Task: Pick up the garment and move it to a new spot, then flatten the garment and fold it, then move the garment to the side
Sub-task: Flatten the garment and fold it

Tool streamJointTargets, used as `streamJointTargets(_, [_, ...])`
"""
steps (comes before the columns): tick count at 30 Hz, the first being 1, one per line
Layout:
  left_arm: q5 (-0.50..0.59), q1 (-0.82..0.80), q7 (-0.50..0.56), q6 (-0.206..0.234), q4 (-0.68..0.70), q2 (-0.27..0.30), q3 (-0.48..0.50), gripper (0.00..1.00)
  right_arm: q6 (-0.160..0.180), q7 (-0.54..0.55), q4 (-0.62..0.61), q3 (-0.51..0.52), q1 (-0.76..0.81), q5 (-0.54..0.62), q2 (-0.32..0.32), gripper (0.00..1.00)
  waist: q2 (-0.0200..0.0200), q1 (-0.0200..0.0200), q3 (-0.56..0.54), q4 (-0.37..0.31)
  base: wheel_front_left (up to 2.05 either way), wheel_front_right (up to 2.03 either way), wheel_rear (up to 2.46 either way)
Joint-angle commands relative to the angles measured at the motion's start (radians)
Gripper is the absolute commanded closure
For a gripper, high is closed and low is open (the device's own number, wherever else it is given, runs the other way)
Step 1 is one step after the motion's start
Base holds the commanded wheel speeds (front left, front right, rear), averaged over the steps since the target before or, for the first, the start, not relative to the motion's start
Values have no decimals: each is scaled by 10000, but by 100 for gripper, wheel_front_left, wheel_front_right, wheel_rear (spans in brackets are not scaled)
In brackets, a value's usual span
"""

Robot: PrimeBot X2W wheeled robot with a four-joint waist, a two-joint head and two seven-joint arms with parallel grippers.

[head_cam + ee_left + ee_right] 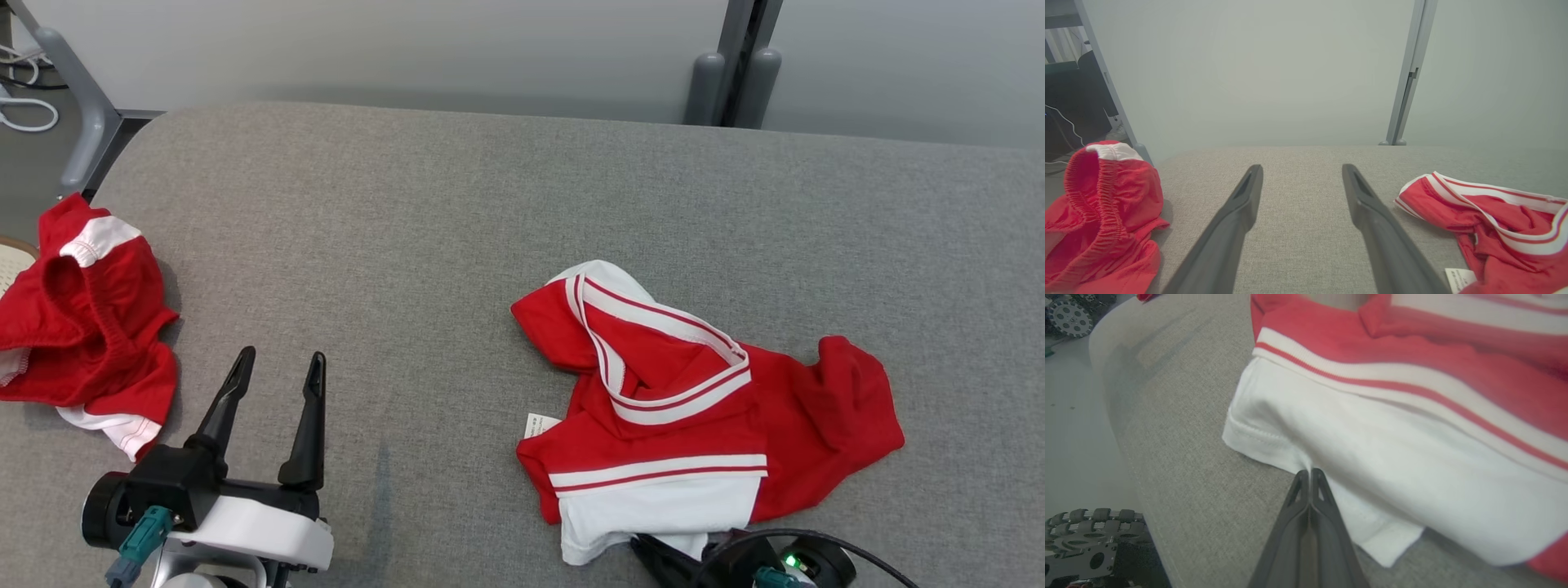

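Gray fabric desk (408, 204), red-and-white garment (694, 408) crumpled on its near right part

Right at the front edge the right hand (1310, 473) has its fingers pressed together, pinching the garment's white sleeve hem. The left hand (277, 363) sits near left, fingers spread wide over bare desk. Farther left, red shorts (82, 327) lie bunched at the desk's edge, with a pale wall (408, 49) behind.

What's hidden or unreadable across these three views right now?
garment front: head view, its own crumpled folds cover it.
tag text: head view, too small; left wrist view, bottom edge cuts it.
right gripper: head view, bottom edge cuts most of it.
red shorts: head view, left edge cuts them.
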State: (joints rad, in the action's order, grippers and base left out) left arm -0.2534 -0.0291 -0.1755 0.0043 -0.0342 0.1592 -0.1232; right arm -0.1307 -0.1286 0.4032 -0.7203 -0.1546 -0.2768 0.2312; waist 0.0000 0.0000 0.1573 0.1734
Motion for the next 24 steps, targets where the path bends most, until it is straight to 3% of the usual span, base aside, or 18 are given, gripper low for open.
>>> streamJointTargets(1, [-56, -198, -30, 46, -21, 82, 19, 0, -3, -149, -139, -40, -182, -74, 18, 100, 0, 0, -36, -45, 0, 0, 0])
streamJointTargets(11, [-97, -31, 40, 131, -22, 152, -23, 0, -3, -730, -1825, 90, -952, -177, 137, 100, 0, 0, -406, -215, 0, 0, 0])
streamJointTargets(17, [-123, 158, 89, 227, 54, 210, -24, 0, -3, -774, -2579, 903, -1604, 112, 249, 100, 0, 0, -605, -309, 0, 0, 0])
streamJointTargets(24, [-145, 296, 174, 290, 200, 282, -46, 0, -3, -806, -2792, 2933, -2424, 610, 564, 100, 0, 0, -801, -494, 0, 0, 0])
